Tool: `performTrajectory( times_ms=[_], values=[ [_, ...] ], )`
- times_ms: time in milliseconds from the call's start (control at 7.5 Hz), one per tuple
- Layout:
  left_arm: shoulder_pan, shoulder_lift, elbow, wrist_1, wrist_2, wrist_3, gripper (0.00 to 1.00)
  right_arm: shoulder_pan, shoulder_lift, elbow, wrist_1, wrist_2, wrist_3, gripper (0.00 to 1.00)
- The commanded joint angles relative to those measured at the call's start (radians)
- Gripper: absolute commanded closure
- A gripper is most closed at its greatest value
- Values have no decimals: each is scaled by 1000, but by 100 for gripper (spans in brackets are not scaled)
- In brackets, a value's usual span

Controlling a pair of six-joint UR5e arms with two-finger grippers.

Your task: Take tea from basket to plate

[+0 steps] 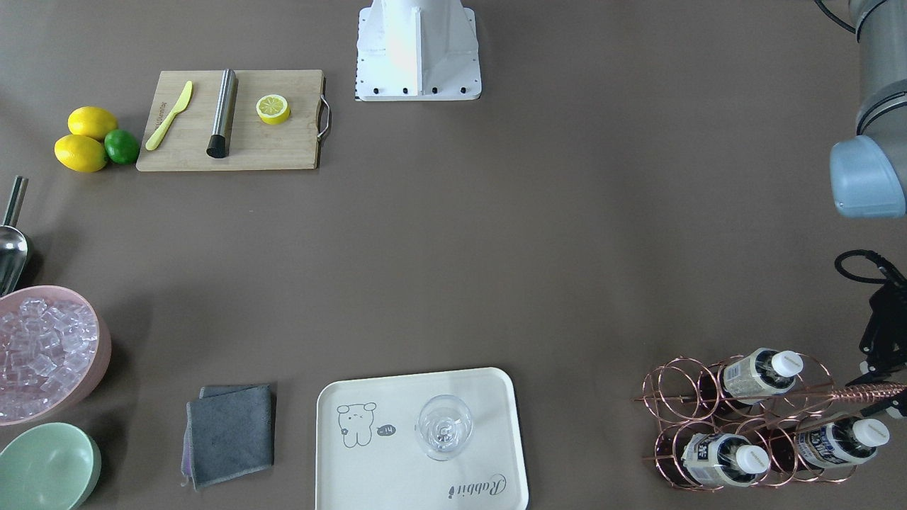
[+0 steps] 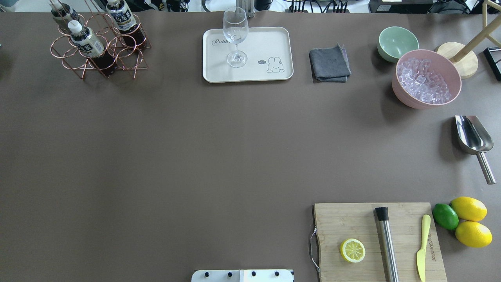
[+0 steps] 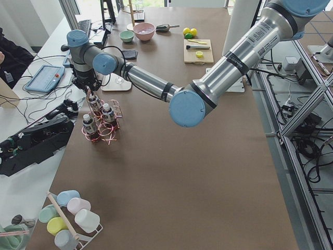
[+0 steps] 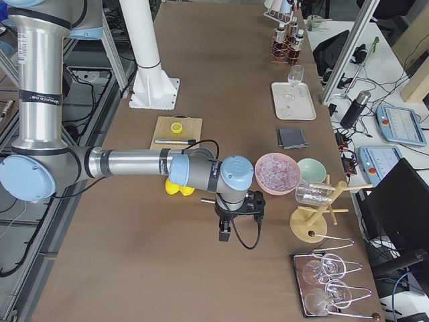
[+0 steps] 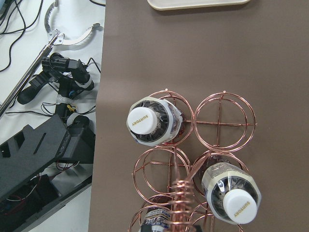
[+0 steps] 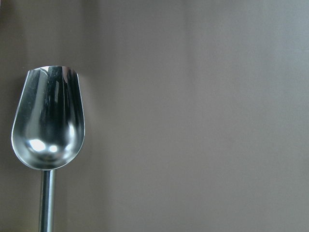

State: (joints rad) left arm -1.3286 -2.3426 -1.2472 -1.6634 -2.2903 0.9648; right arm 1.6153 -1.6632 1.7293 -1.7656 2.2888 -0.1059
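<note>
**Hanging Above the Basket, Tea in Its Rings**

The left gripper (image 3: 88, 89) has its fingers either side of the tall coiled handle of the rose-gold wire basket (image 1: 669, 386) at the table's far left corner. Its jaws are about half open; whether they are moving cannot be made out. Three small clear bottles of dark brown tea (image 1: 762, 372), white-capped and labelled in white and blue, stand in three of the basket's six rings (the wrist camera looks straight down on two of the caps). The cream-white rectangular plate (image 1: 354, 474), with its cartoon drawing and "Rabbit" script, lies well apart along the same table edge, carrying an upright clear wine glass (image 1: 444, 427). The right gripper (image 4: 224, 231) hangs over a steel scoop (image 6: 48, 121) near a pink bowl of ice cubes (image 2: 403, 98); how its jaws stand cannot be told
</note>
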Motion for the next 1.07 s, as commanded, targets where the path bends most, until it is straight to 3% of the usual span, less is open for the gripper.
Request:
performTrajectory(
  times_ms=[0,267,667,933],
  values=[
    [-9,-12,-26,16,0,3,100,0,-1,1,0,0,0,0],
    [-41,-6,-139,130,-6,12,100,0,-1,3,0,1,0,0],
    [-64,78,-516,421,-5,12,100,0,0,-2,0,0,0,0],
    [-66,152,-653,487,-6,-3,100,0,2,1,2,-2,3,0]
  ],
)
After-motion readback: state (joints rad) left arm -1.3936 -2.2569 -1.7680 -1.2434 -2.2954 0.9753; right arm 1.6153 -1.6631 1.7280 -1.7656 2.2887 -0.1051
